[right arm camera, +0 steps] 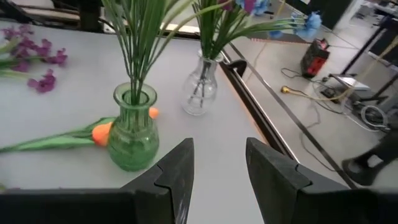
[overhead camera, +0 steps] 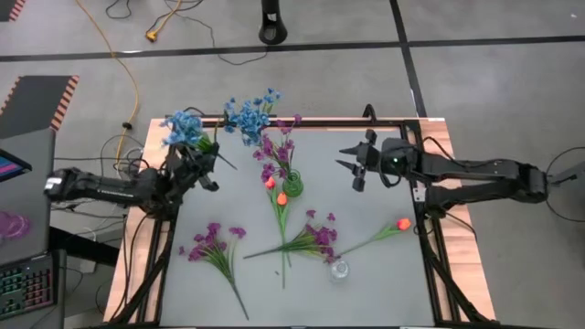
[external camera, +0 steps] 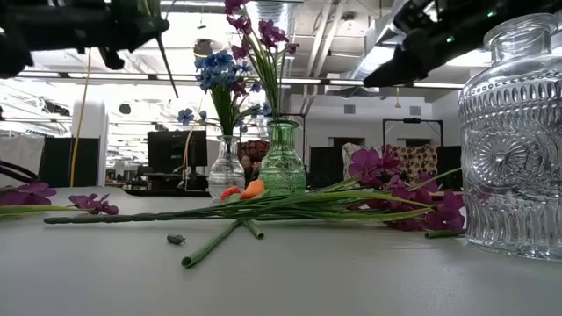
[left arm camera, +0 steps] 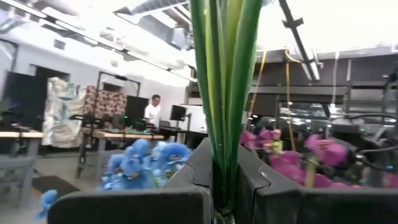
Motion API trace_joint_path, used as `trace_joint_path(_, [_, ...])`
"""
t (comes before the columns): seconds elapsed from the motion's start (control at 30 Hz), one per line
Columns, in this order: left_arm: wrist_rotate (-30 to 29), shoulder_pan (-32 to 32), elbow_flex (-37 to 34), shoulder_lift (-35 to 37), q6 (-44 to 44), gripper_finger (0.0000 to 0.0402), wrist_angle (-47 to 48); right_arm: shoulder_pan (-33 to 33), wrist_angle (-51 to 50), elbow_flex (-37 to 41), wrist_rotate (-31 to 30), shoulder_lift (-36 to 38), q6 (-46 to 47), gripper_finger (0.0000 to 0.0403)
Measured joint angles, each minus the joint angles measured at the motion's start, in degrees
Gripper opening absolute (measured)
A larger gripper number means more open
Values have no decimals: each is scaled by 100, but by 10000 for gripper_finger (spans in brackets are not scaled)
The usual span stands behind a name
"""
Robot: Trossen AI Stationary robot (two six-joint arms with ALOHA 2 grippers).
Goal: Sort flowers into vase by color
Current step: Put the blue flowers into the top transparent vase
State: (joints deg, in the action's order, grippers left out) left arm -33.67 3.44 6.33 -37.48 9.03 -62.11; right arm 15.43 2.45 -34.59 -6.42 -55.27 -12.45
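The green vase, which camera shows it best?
The right wrist view: the green vase shows whole, close, with stems in it. The low view shows it upright but farther off. The high view sees it only from above, under purple flowers. The left wrist view misses it.

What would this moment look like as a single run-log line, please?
left gripper: shut on blue sprig, raised | right gripper: open, empty, raised beside green vase | purple sprigs, orange tulip: on table

Two dark jointed arms, black angular pincers, possibly green indicator light
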Motion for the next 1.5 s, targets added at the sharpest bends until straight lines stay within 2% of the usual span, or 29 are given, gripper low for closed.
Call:
trace_joint_path(0.13, [688, 857, 0, -289, -484, 7, -69, 292, 388, 0, 500, -378, -1, 173])
trace_joint_path(0.27, [1373, 1566, 0, -816, -883, 7, -520, 563, 698, 0, 697, -756, 0, 173])
trace_joint_path(0.5, [1805, 2295, 37, -2065, -1063, 8, -2026, 889, 1244, 0, 977, -1255, 2, 173])
trace_joint_path(0.7, [1828, 2551, 430, -3191, -1100, 8, -2777, 1030, 1476, -2, 978, -1466, 0, 173])
trace_joint_path(1.03, [1822, 2743, 1264, -4478, -950, 9, -2745, 1090, 1466, -2, 978, -1504, 2, 173])
trace_joint_path(1.37, [1835, 2722, 1338, -4742, -709, 9, -2736, 1085, 1457, -3, 976, -1504, 2, 173])
trace_joint_path(1.5, [2111, 2710, 1338, -4740, -490, 9, -2666, 1085, 1459, -2, 974, -1504, 1, 173])
